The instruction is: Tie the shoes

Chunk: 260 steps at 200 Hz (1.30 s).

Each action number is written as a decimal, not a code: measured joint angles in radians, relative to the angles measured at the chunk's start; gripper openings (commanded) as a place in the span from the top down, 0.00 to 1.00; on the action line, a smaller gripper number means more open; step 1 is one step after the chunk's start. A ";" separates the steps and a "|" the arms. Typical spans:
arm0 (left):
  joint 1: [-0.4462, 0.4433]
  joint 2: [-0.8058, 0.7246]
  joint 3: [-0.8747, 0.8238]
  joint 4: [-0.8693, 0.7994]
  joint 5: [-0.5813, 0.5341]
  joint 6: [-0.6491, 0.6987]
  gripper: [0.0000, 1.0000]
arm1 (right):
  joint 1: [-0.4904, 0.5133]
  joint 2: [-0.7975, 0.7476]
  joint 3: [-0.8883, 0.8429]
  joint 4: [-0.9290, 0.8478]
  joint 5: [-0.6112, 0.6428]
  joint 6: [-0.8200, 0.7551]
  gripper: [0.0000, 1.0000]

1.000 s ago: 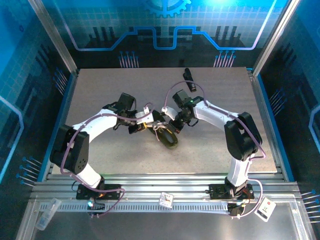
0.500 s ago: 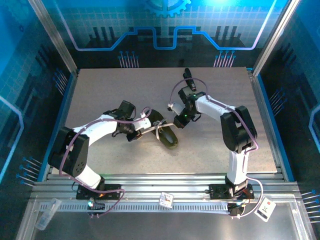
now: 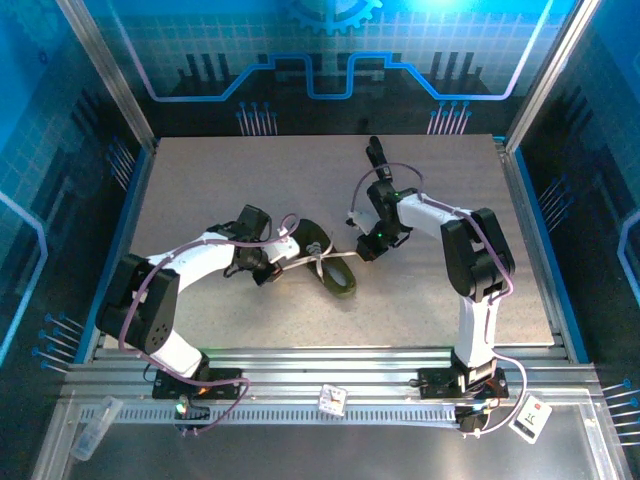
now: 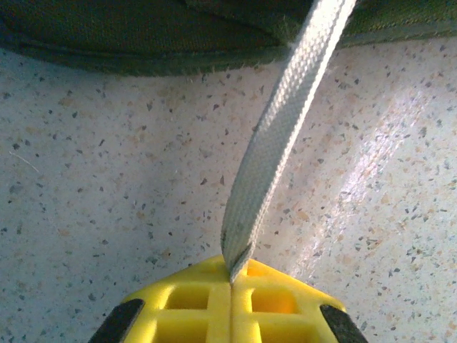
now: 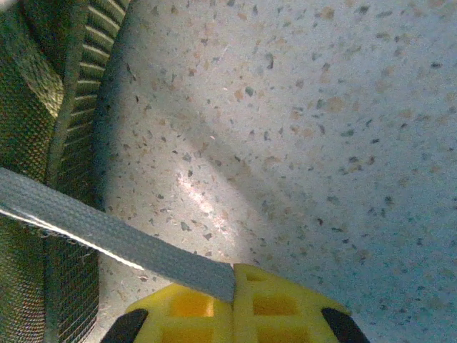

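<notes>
Apart they go: over the last second both arms have pulled away from the middle. The left gripper (image 3: 262, 268) has backed toward its own side and the right gripper (image 3: 368, 246) has swung outward. The olive-green shoe (image 3: 328, 264) lies between them near the middle of the table (image 3: 200, 190), turned slightly from where it sat.

Each gripper is clamped on a lace. On the left wrist view the yellow fingertips (image 4: 193, 304) press together with the left lace (image 4: 275, 136) pinched in the seam, running straight and flat up to the shoe. The right wrist view shows the same, with the right lace (image 5: 107, 232) stretched from the closed pads back across the shoe's ribbed sole edge.

Both laces look taut, so this reads as the cinching pull. Whether a knot has formed over the tongue is too small to tell. The shoe is light, so an uneven pull would likely drag or spin it.
</notes>
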<state>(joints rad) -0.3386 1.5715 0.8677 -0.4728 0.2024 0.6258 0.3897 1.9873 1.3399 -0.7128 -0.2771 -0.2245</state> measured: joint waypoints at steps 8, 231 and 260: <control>0.002 0.000 -0.002 -0.002 -0.004 -0.001 1.00 | 0.000 0.000 -0.004 0.001 -0.005 0.003 1.00; 0.073 -0.366 -0.080 0.089 0.035 -0.138 0.52 | -0.041 -0.247 -0.329 0.227 -0.213 0.276 0.38; 0.072 -0.393 -0.087 0.089 0.060 -0.118 0.51 | 0.017 -0.285 -0.404 0.263 -0.193 0.331 0.40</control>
<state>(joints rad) -0.2665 1.1790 0.7807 -0.3840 0.2619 0.5076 0.4068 1.7023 0.9363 -0.4500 -0.4698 0.1062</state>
